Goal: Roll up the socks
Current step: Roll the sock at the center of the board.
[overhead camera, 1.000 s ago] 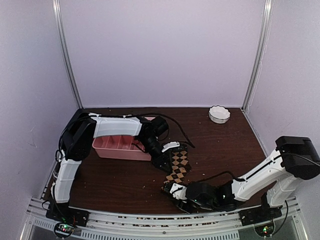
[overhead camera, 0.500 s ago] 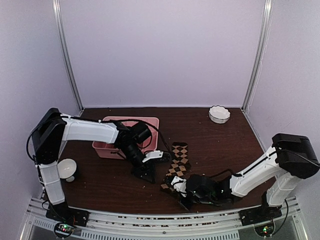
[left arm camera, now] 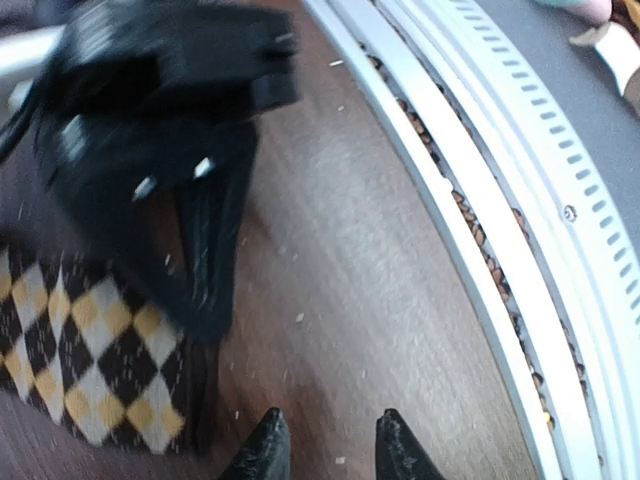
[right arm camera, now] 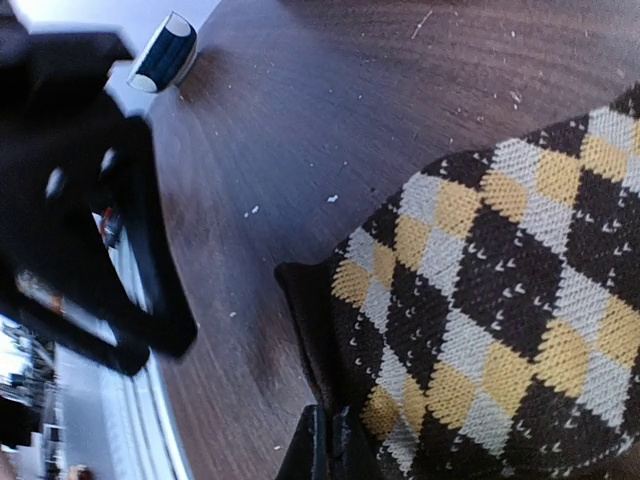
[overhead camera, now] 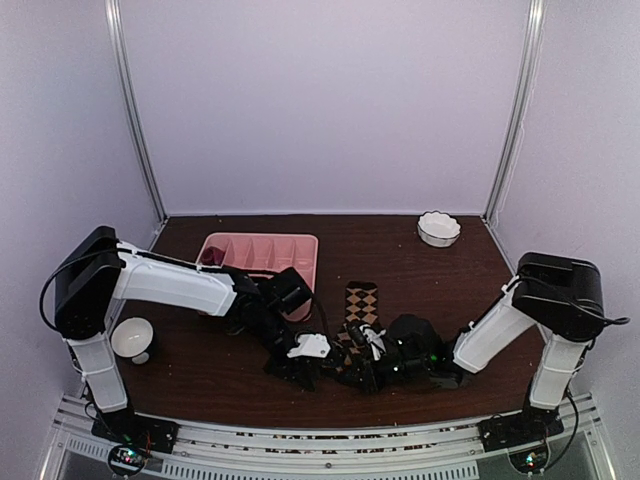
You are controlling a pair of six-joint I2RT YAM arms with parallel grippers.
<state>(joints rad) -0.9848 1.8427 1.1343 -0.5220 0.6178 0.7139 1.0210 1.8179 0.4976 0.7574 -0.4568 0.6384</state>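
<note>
A brown-and-tan checkered sock (overhead camera: 361, 303) lies flat on the dark table, reaching toward the front edge. My right gripper (right arm camera: 329, 447) is shut on the dark cuff edge at the sock's (right arm camera: 500, 300) near end; in the top view this gripper (overhead camera: 357, 372) sits low over that end. My left gripper (left arm camera: 330, 452) is open just above bare wood, with nothing between its fingertips. It (overhead camera: 303, 366) hovers just left of the right gripper. The sock's corner (left arm camera: 90, 360) shows to its left, with the right gripper's black body (left arm camera: 150, 150) blurred above it.
A pink divided tray (overhead camera: 262, 250) stands behind the left arm. A white scalloped bowl (overhead camera: 438, 228) is at the back right and a white cup (overhead camera: 130, 338) at the left edge. The metal rail (left arm camera: 520, 250) runs along the table's front edge, close to both grippers.
My left arm swung away from the pink tray toward the front edge, stopping beside the right gripper. My right gripper closed on the sock's near end.
</note>
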